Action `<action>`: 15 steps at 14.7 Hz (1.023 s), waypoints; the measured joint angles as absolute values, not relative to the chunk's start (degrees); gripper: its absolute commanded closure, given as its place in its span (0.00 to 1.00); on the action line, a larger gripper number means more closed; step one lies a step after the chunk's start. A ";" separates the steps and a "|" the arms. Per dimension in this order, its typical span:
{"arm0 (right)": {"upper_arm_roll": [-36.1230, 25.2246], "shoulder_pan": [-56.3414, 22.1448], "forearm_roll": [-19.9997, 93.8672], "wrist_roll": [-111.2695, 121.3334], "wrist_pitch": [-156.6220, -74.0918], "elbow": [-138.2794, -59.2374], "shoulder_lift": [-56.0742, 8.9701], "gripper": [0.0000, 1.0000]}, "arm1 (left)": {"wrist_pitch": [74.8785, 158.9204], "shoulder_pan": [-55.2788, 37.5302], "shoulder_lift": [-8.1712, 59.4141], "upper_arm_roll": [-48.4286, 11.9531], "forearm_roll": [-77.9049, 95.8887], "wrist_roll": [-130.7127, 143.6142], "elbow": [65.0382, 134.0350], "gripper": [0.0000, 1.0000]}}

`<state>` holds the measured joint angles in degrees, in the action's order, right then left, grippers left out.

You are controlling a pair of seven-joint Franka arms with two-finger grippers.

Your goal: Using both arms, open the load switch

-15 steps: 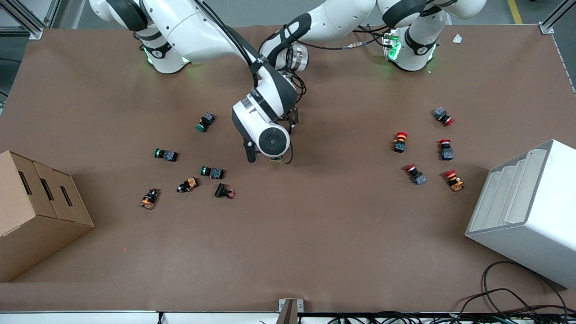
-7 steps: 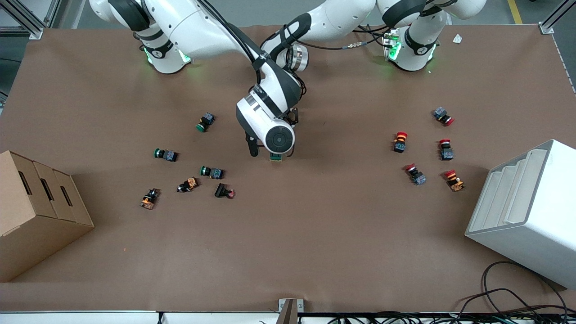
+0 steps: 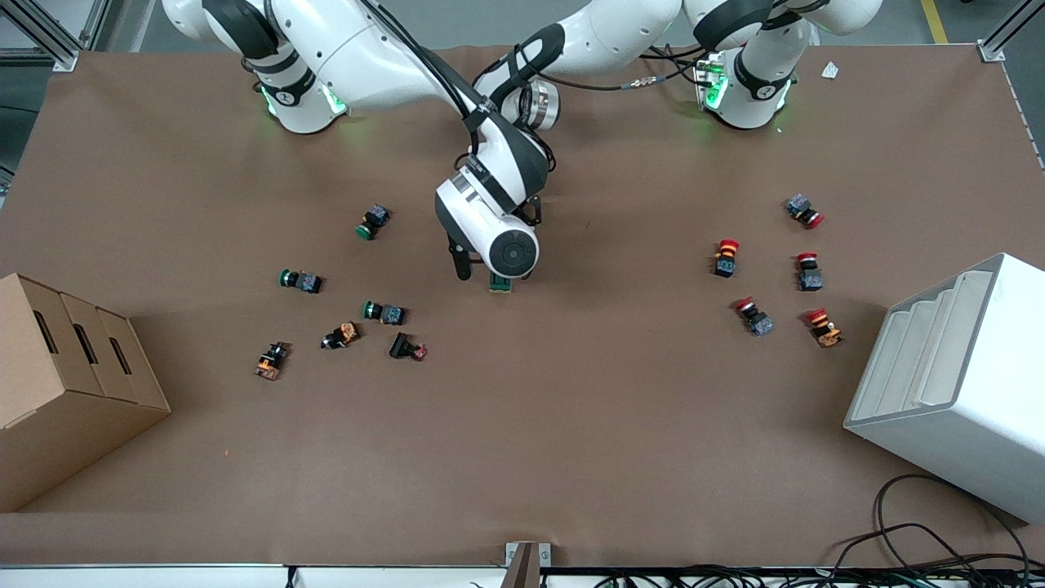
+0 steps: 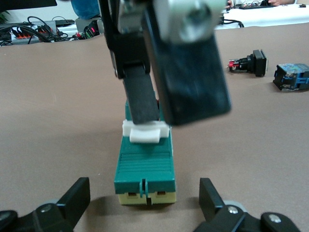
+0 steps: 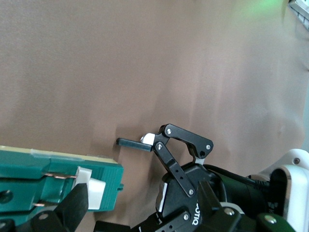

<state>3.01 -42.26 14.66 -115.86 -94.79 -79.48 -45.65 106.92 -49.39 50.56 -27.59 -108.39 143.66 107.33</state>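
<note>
The load switch (image 3: 500,283) lies mid-table, a dark green block (image 4: 145,164) with a pale base and a white lever tab (image 4: 145,131) at one end. My right gripper (image 3: 482,272) hangs over it, open. One of its fingers (image 4: 140,96) rests on the tab, which also shows as white lever tab (image 5: 91,191) in the right wrist view, where the right gripper (image 5: 143,205) is low in the frame. My left gripper (image 4: 145,205) is open low on the table, its fingers (image 4: 77,200) flanking the switch's other end without touching. In the front view the right arm covers most of the left gripper (image 3: 529,214).
Green push buttons (image 3: 374,220) and other small buttons (image 3: 341,335) lie toward the right arm's end, beside a cardboard box (image 3: 65,384). Red mushroom buttons (image 3: 725,256) and a white rack (image 3: 955,384) are toward the left arm's end. Cables (image 3: 939,531) trail at the near corner.
The right arm's wrist has shifted a little toward the left arm's end, and more of the switch now shows from under it. The left arm has not visibly moved.
</note>
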 measured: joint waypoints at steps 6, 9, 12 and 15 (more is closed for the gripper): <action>2.69 -42.49 14.64 -114.65 -95.02 -79.53 -46.23 0.00 | 106.93 -49.39 50.56 -27.57 -108.39 143.67 107.32 0.01; 1.48 -40.06 13.52 -105.45 -91.71 -77.70 -44.63 0.00 | 106.94 -49.39 50.56 -27.56 -108.40 143.67 107.33 0.01; 1.14 -32.55 8.83 -89.91 -87.95 -75.88 -40.74 0.00 | 106.94 -49.41 50.56 -27.55 -108.40 143.67 107.33 0.01; 1.09 -24.49 5.31 -70.36 -87.12 -75.67 -36.29 0.00 | 106.94 -49.42 50.56 -27.54 -108.40 143.67 107.32 0.01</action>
